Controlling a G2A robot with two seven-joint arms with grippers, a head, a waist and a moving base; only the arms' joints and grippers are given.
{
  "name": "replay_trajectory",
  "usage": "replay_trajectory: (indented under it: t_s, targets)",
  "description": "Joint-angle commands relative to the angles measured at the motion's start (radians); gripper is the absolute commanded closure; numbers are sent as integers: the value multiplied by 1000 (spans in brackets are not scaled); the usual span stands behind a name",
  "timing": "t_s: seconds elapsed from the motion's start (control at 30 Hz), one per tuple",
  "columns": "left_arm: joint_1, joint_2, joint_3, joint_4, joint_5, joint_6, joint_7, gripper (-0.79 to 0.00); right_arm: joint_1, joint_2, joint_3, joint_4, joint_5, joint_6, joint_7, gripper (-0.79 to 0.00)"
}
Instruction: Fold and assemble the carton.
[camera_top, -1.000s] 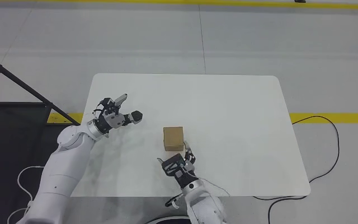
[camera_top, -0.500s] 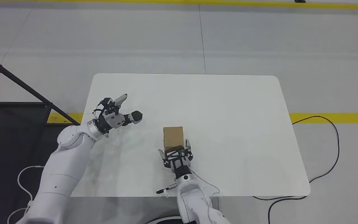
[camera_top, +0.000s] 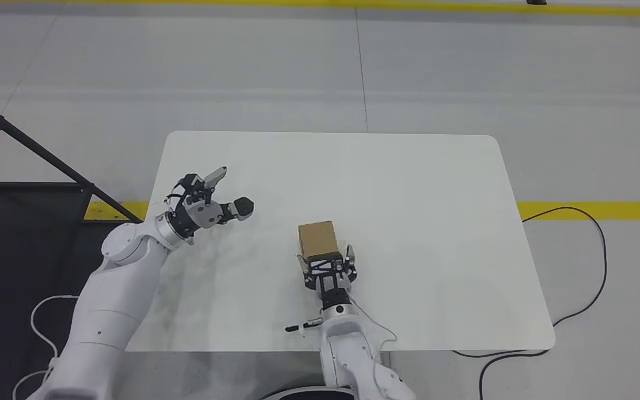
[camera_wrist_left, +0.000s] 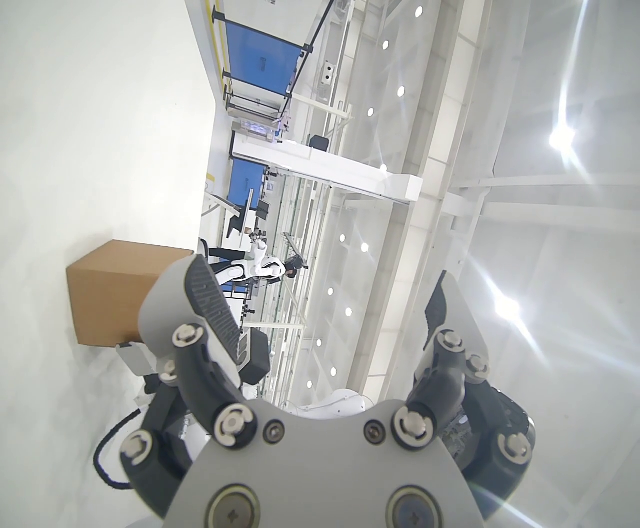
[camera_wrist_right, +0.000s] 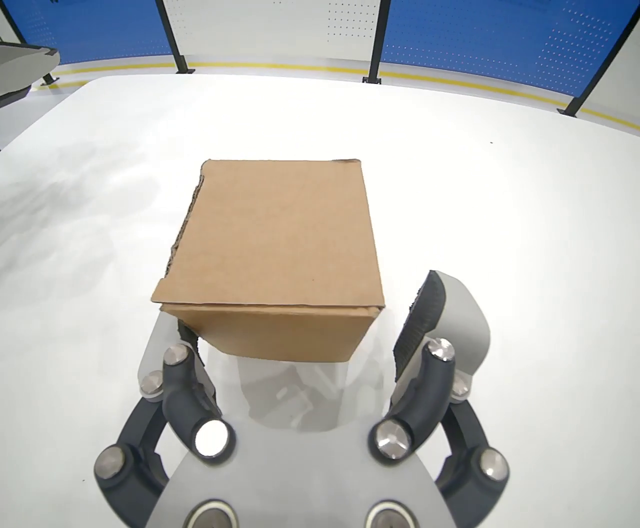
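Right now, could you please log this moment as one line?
carton closed on table | right gripper open at carton | left gripper open, apart

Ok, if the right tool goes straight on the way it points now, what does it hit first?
The carton: its near face sits straight ahead of the right tool, between its open fingers. One finger may be touching it; depth is unclear.

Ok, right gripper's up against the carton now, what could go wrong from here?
1. The right gripper is open and off-centre: one finger is tucked at the near corner of the carton, the other stands clear beside it. Closing may twist the carton rather than grip it.
2. The left gripper is open and well apart, so nothing braces the carton; a push could slide it across the table.
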Motion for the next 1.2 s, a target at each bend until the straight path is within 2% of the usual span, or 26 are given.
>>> replay_trajectory:
  t_s: [0.0,0.1,0.37,0.47,1.1,1.13,1.17]
  targets:
    - [0,0,0,0,-1,0,-1,-785,-14,5,21,-17,-5,-13,2,-785]
    - [-1,0,0,0,0,-2,-3,-785,-30,12,52,-40,-10,-47,3,-785]
    - [2,1,-4,1,0,-4,-1,-785,-51,33,126,-70,26,-233,-5,-785]
    - [3,1,-5,0,0,-4,-1,-785,-45,34,134,-58,33,-253,-2,-785]
    - [6,0,-8,1,-1,-10,2,-785,39,1,83,59,60,-190,-50,-785]
    - [6,0,-8,2,-1,-10,2,-785,41,-1,82,61,61,-187,-51,-763]
    - [6,1,-9,2,-1,-10,1,-785,41,-2,82,63,62,-183,-52,-653]
